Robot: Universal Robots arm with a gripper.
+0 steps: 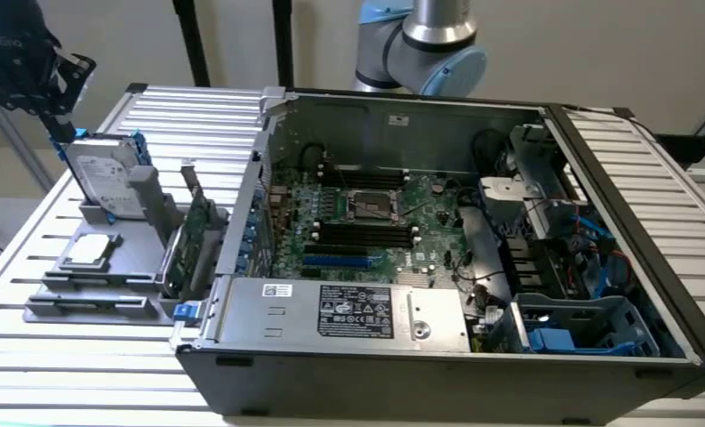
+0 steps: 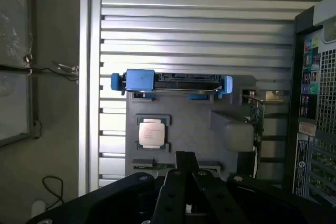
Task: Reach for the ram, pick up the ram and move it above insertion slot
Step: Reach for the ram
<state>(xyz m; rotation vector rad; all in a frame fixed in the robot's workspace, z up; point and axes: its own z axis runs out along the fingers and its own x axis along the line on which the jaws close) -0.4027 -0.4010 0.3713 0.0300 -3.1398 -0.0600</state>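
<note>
While claw (image 2: 185, 157) shut, tray (image 2: 194, 129) holds CPU (image 2: 153, 132).

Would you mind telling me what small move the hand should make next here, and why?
Probably open the hand first. Its fingers are pressed shut, and it hangs above the grey fixture. What looks like the ram, a thin green strip in its holder beside the processor, lies just ahead of it. Shut fingers could not straddle that strip.

Exterior view: high, oblique, down onto open computer case (image 1: 447, 382); wrist view: straight down, nearer; shared: gray holder (image 2: 194, 129).
</note>
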